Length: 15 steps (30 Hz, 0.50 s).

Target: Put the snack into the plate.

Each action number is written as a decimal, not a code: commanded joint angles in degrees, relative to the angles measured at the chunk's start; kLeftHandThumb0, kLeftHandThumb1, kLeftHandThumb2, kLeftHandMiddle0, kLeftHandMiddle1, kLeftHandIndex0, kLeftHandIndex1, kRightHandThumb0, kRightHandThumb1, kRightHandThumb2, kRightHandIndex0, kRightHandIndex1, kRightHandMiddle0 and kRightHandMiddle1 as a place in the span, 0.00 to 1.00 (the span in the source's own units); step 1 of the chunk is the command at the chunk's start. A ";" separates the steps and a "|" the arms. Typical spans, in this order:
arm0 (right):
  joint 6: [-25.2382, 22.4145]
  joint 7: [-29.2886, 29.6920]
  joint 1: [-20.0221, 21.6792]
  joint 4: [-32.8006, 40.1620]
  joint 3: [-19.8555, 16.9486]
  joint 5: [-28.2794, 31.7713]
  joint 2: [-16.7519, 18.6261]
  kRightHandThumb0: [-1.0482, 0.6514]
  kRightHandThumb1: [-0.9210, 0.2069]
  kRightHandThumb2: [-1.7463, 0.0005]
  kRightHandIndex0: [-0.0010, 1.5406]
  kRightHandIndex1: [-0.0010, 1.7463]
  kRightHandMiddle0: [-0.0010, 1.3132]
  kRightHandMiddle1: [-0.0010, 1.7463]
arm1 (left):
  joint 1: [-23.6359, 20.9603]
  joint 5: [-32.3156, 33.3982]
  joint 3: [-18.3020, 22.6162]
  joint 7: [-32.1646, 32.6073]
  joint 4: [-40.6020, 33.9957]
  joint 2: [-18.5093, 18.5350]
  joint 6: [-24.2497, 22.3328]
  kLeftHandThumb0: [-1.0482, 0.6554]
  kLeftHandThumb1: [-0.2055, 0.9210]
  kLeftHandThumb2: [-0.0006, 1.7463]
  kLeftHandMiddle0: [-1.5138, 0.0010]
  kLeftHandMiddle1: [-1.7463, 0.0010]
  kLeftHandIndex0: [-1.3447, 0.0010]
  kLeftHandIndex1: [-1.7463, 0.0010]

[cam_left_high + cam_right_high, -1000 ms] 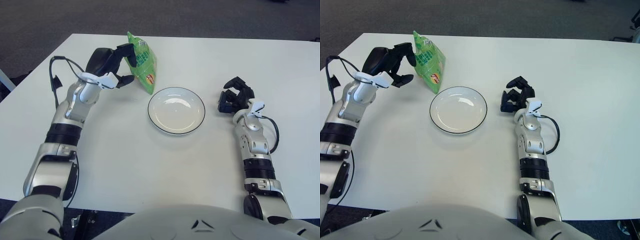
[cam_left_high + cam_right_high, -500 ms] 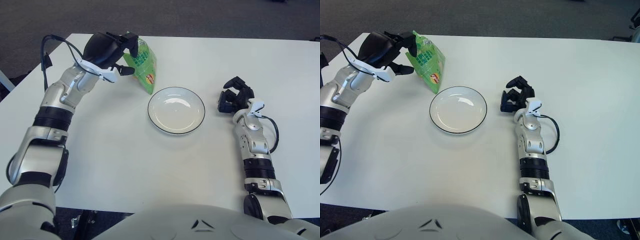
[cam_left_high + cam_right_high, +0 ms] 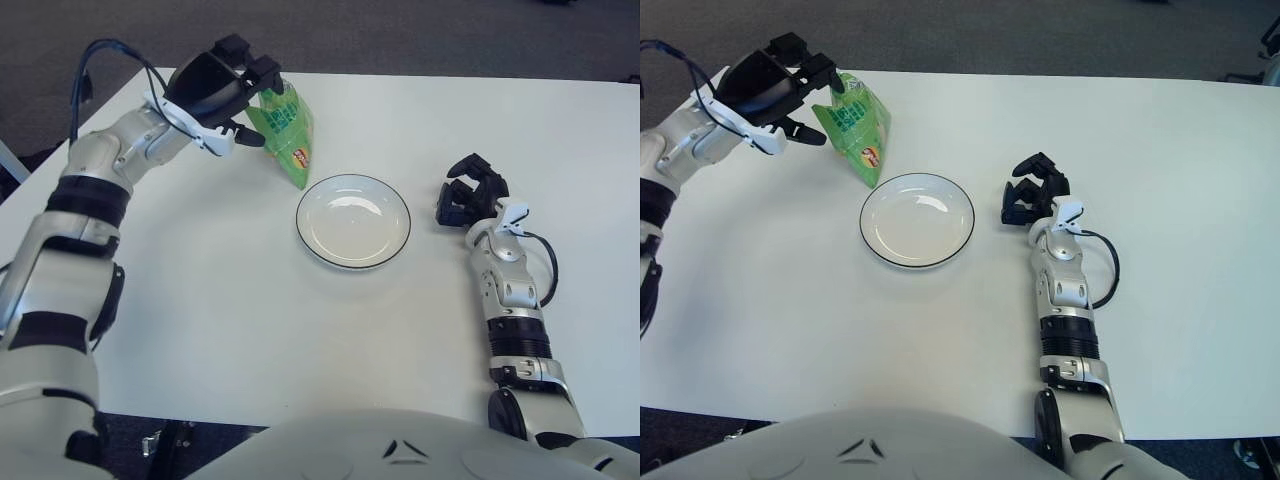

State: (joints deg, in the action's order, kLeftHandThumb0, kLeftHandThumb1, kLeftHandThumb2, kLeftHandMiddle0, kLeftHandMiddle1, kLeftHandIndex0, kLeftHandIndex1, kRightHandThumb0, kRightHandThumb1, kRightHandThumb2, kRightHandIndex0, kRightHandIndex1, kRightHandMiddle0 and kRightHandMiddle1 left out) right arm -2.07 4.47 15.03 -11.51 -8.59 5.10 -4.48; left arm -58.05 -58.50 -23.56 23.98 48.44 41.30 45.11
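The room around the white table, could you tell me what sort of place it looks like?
Probably an office or lab: a plain white table stands on dark grey carpet, bearing only a plate and a green snack bag.

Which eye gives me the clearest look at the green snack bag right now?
The right eye view: the snack bag shows more of its face beside the left hand. The left eye view shows it narrower, partly behind the fingers.

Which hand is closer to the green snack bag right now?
Left. The left hand is right at the snack bag, fingers around its top left edge. The right hand shows beyond the plate, on the plate's right side, well away from the bag.
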 commanded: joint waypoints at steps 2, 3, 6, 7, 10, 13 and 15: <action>-1.17 -0.06 -5.84 -3.68 0.27 -0.19 1.56 0.62 0.78 0.07 0.55 0.98 0.44 1.00 | -3.47 -2.70 -3.61 4.60 4.48 0.25 1.55 0.13 0.67 0.39 1.00 0.71 1.00 0.51; -1.22 -0.04 -5.85 -3.64 0.27 -0.20 1.56 0.62 0.78 0.07 0.55 0.98 0.44 1.00 | -3.98 -3.07 -4.33 5.17 5.23 0.21 1.76 0.13 0.67 0.38 1.00 0.73 1.00 0.52; -1.25 -0.03 -5.90 -3.54 0.28 -0.22 1.56 0.62 0.78 0.07 0.55 0.98 0.44 1.00 | -5.75 -4.13 -6.71 5.51 7.62 0.15 2.66 0.12 0.67 0.38 1.00 0.80 1.00 0.55; -1.24 -0.02 -5.91 -3.53 0.28 -0.23 1.56 0.62 0.78 0.07 0.55 0.98 0.44 1.00 | -6.25 -4.46 -7.39 5.57 8.20 0.16 2.88 0.11 0.67 0.37 1.00 0.84 1.00 0.58; -1.09 -0.07 -5.94 -3.53 0.27 -0.20 1.57 0.62 0.78 0.07 0.55 0.98 0.44 1.00 | -8.21 -6.86 -10.40 7.42 10.29 0.08 3.07 0.08 0.72 0.34 1.00 0.92 1.00 0.67; -1.01 -0.11 -6.11 -3.39 0.35 -0.20 1.65 0.62 0.78 0.07 0.55 0.98 0.44 1.00 | -9.61 -8.99 -13.11 10.99 12.22 -0.14 3.01 0.03 0.86 0.26 1.00 0.98 1.00 0.81; -1.04 -0.23 -6.14 -3.38 0.37 -0.16 1.62 0.62 0.78 0.07 0.55 0.98 0.44 1.00 | -10.23 -10.57 -14.94 14.00 13.25 -0.51 2.64 0.01 0.92 0.23 1.00 0.99 1.00 0.87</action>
State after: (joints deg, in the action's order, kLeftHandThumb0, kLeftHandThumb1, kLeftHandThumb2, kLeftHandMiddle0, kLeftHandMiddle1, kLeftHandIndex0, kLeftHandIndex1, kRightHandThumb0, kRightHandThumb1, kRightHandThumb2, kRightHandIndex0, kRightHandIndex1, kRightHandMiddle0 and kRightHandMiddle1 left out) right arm -2.03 4.38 15.02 -11.49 -8.58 5.09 -4.48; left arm -65.99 -66.78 -36.02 34.11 60.08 41.08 47.87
